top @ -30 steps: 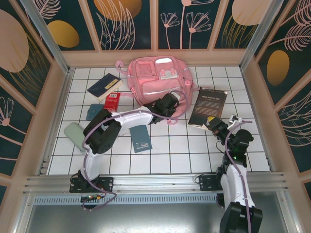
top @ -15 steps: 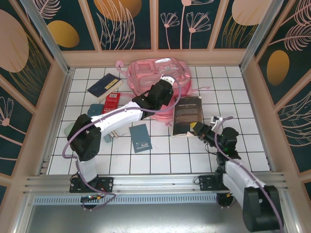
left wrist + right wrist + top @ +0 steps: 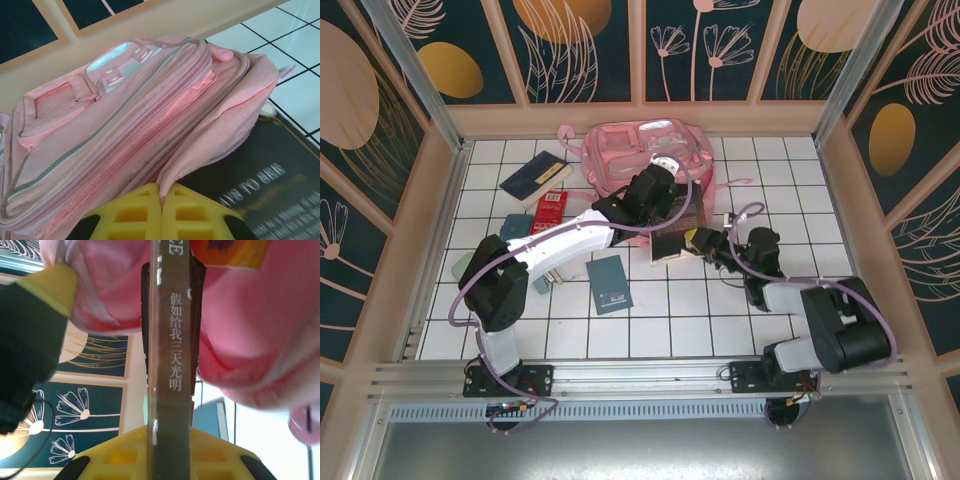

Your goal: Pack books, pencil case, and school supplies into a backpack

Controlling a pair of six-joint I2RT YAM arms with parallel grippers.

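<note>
Backpack [image 3: 620, 150], pink, parked at the far end of the tiled table [image 3: 670, 330], mouth facing the arms. Held open by the left gripper [image 3: 161, 210]: yellow fingertips pressed tight together on the edge of the pink flap, holding it up above the dark brown book [image 3: 250, 195]. Same pinch visible from above, right at the backpack's near edge.

Over to the right gripper [image 3: 170, 440]: clamped on the spine of that dark brown book, with the spine upright between the yellow pads and white lettering down its length. Pokes the book's far end into the backpack's opening, pink fabric on both sides of it.

Rest of the stuff, all lying left of the backpack:
- navy book [image 3: 533, 177] just beside its left side
- red piece [image 3: 551, 208] a bit nearer than that
- small teal square [image 3: 513, 228] nearer again and further left
- grey-teal oblong [image 3: 467, 268] well off to the near left, partly behind the left arm

Also a small teal book [image 3: 610, 285], flat on the tiles on the near side of the backpack, apart from it.
</note>
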